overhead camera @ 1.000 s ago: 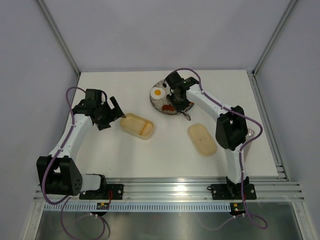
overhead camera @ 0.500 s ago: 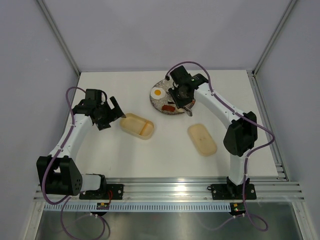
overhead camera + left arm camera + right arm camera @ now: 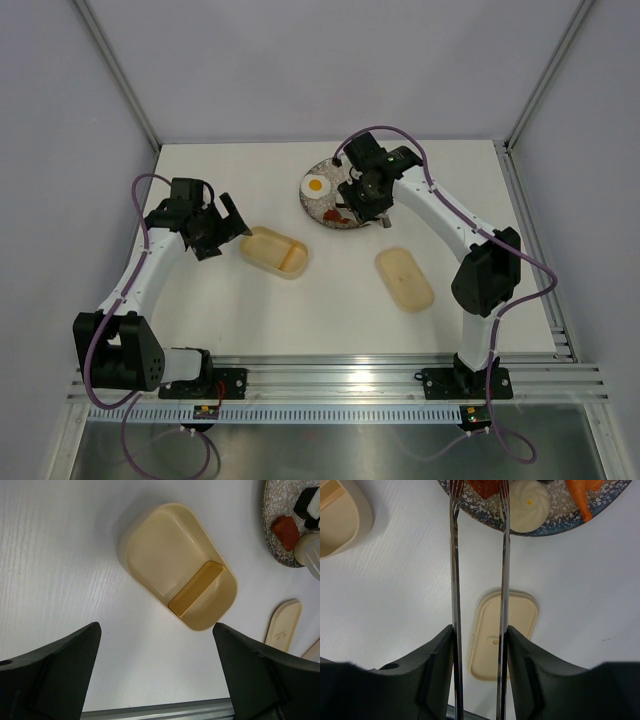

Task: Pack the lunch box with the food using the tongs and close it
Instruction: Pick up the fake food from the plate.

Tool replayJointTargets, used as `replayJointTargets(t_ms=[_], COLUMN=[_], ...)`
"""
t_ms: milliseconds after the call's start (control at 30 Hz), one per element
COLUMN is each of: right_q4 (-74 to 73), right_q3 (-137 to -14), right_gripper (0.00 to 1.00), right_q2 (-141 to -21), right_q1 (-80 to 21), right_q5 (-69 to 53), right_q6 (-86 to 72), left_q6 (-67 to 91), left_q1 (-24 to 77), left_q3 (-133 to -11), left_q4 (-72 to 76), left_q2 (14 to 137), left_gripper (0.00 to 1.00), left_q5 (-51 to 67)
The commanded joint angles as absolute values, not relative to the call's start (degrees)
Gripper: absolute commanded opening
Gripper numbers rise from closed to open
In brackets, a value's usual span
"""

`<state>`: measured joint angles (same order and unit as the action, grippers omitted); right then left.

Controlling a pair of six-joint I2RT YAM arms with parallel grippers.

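The lunch box [image 3: 274, 251] lies open on the table, with one inner divider [image 3: 196, 588] and no food in it. Its lid [image 3: 404, 279] rests apart to the right. My left gripper [image 3: 232, 222] hovers open just left of the box [image 3: 177, 587], nothing between its fingers [image 3: 60, 670]. My right gripper [image 3: 480, 630] is partly open, with the tongs [image 3: 454, 580] between its fingers. The tong tips straddle a reddish-brown sausage [image 3: 482, 486] on the round plate [image 3: 555, 525]. A beige ball [image 3: 529, 497], an orange carrot piece [image 3: 580, 495] and a fried egg [image 3: 317, 185] also sit on that plate.
The speckled plate [image 3: 312, 208] stands at the back centre of the table. The lid [image 3: 520, 625] lies in front of the plate, slightly to the right. A metal rail [image 3: 330, 370] runs along the near table edge, and frame posts rise at the back corners.
The tong arms have spread wider in my right gripper. The right arm's elbow has swung out to the right, with the gripper staying over the plate. The left arm has not moved.
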<state>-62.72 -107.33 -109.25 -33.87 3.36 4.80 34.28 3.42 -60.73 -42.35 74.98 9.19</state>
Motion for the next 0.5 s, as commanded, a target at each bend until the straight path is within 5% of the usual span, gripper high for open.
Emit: replayJointTargets(t_ms=[0, 467], right_q4=[-63.01, -63.54], right_q3=[-109.25, -110.57], right_gripper=[0.51, 0.52], right_q2=[-108.63, -112.93], right_q1=[-34.36, -34.8], right_q5=[1.85, 2.37], right_q6=[7.56, 12.39], left_q6=[33.31, 33.22], left_q1=[3.25, 3.34], left_q3=[-61.52, -62.14], left_q4=[-40.69, -41.66], left_q2=[73.74, 73.48], left_gripper=[0.99, 0.99], left_q5=[9.76, 9.4])
